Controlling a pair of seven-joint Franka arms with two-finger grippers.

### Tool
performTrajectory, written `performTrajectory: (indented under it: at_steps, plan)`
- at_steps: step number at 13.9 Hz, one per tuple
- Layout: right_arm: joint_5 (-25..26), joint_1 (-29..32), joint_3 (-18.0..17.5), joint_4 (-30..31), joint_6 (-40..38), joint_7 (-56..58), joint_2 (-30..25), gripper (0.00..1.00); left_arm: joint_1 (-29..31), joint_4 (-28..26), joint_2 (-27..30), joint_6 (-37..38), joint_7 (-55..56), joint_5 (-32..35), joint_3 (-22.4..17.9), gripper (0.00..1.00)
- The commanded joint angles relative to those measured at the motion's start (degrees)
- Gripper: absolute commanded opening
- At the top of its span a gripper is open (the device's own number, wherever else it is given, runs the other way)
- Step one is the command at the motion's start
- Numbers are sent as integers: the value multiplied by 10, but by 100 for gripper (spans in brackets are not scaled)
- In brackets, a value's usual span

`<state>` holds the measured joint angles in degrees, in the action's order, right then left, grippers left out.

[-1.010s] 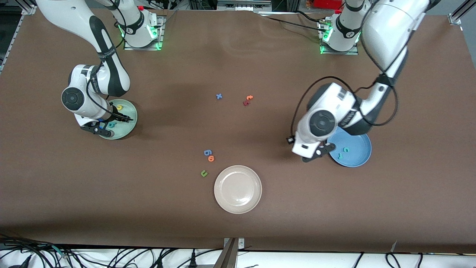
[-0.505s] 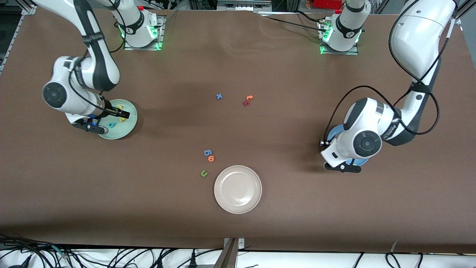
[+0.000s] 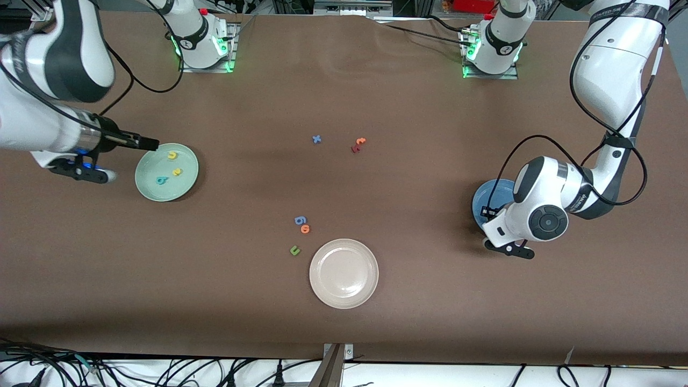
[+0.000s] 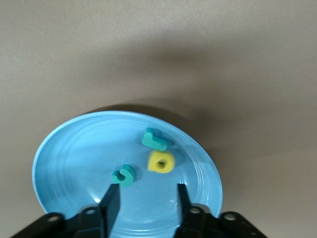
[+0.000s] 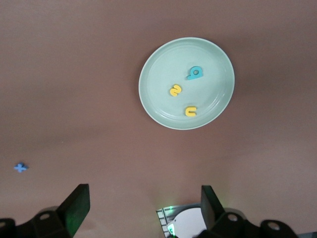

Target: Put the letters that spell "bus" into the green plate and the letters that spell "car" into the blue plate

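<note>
Three tiny foam letters lie in each of the green and blue plates; both grippers (image 4: 146, 198) (image 5: 143, 206) hang open, empty.

Light: bright and even, from above.
Shadows: soft dark patches on the table (image 3: 408, 301) under both arms.
Blur: the right arm looks smeared.

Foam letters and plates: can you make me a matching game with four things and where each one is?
Things:
1. teal foam letter "b"
2. yellow foam letter "a"
3. green foam letter "u"
4. blue foam "x"

Places:
A. on the bare table beside the round cream-white plate
B. in the round sky-blue plate
C. on the bare table, farther from the front camera than every plate
D. in the round mint-green plate

Pairs: 1-D, 2-B, 3-A, 4-C
</note>
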<state>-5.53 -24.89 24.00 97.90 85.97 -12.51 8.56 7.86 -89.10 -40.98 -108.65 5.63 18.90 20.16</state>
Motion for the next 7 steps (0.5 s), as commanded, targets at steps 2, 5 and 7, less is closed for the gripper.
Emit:
performTrajectory:
  at_steps: [2, 5, 7]
  plan:
    - [-5, 0, 4, -120, -76, 12, 10, 99, 25, 4, 53, 55, -8, 4, 3, 100]
    - [2, 0, 10, -172, -110, 13, 8, 99, 44, 6, 109, 124, -8, 0, 6, 100]
    - [1, 5, 3, -184, -105, 13, 1, 99, 44, 12, 148, 175, -9, -17, 8, 100]
